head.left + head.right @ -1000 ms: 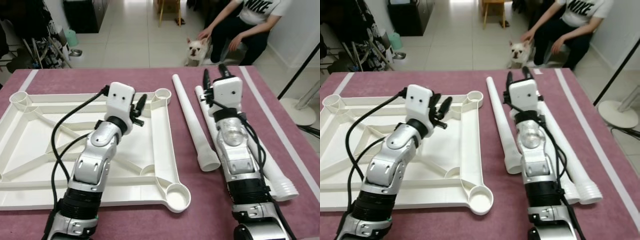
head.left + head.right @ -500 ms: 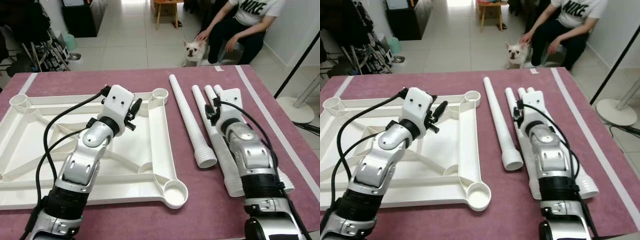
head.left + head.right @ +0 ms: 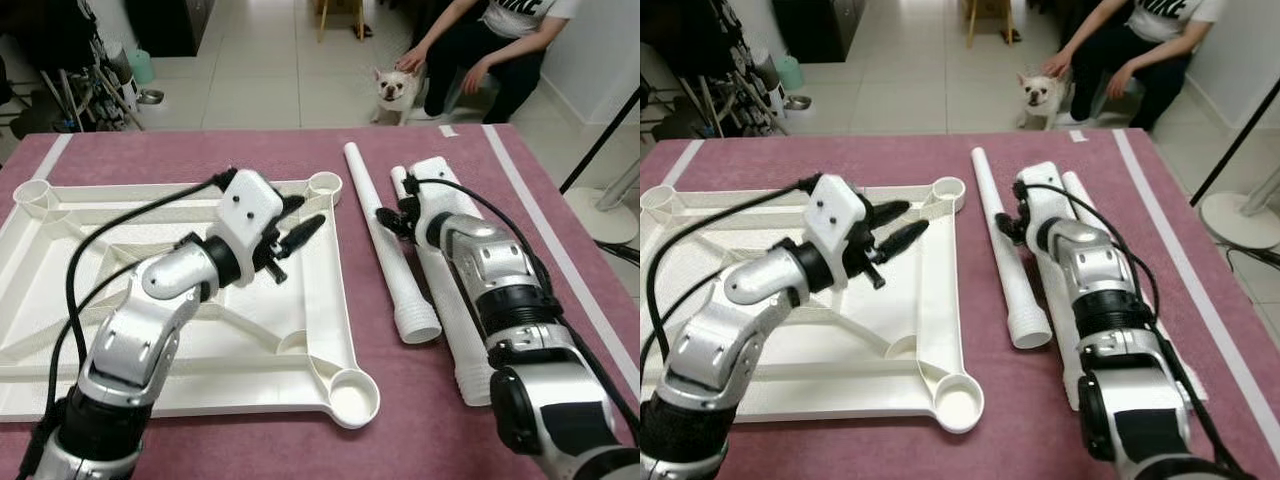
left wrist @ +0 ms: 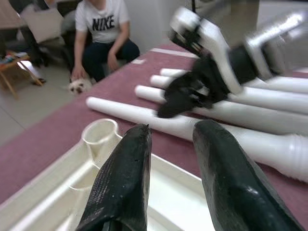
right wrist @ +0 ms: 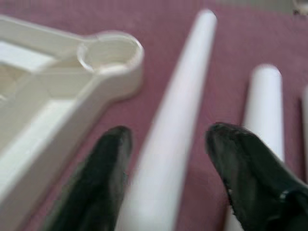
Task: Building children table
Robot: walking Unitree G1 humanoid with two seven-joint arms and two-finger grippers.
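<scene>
Tabletop: the white moulded plastic tabletop lies upside down on the left half of the counter, ribs up, with a round leg socket at each corner; the far-right socket is closest to the loose legs.
Single leg: one long white plastic table leg lies by itself on the counter just right of the tabletop's edge, its flared end toward the robot.
Other legs: a bundle of white plastic legs lies side by side further right, partly under the right arm.
Right pincer: the right pincer sits at the far part of the single leg — its two black fingers are spread with the leg between them; whether they touch it cannot be told through the blur.
Left pincer: the left pincer hangs above the tabletop's right side, fingers apart and holding nothing, pointing toward the legs.
Counter: a counter covered in purple-red cloth with a pale strip along its right side.
Beyond: a small white dog on the tiled floor — a seated person's hand rests on its head.
</scene>
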